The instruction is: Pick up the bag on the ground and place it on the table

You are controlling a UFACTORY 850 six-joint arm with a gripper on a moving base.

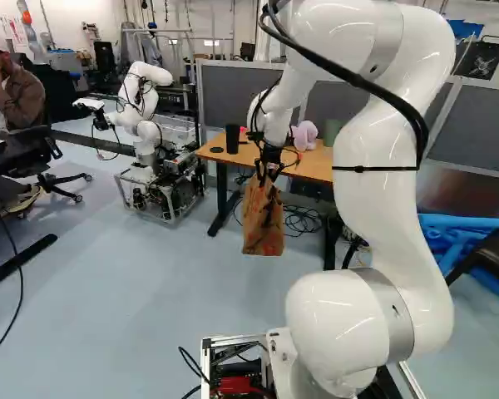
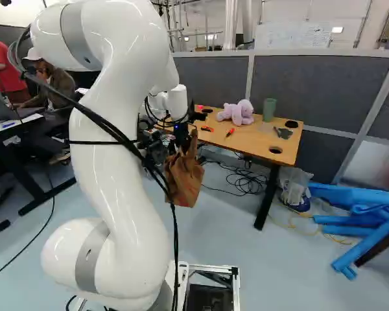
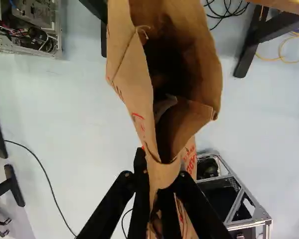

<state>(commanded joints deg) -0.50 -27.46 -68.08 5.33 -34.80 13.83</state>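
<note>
My gripper point(image 1: 269, 164) hangs at the near side of the wooden table point(image 1: 319, 166), beyond my arm's big white joints. Below it the brown paper bag point(image 1: 263, 220) is held in the air, off the floor. In the right base view the bag point(image 2: 184, 176) hangs just left of the tabletop point(image 2: 256, 144). Seen from the wrist, the gripper point(image 3: 160, 172) is shut on the bag's rim, its black fingers on either side of the paper. The bag's mouth gapes open ahead of the fingers, its inside mostly dark.
On the table stand a purple plush toy point(image 2: 236, 112), a green cup point(image 2: 269, 109), a black cup point(image 1: 233, 139) and small tools. Another robot point(image 1: 141, 104) stands left of the table. Cables point(image 2: 246, 180) lie under it; blue wrapped pieces point(image 2: 360, 214) lie to its right.
</note>
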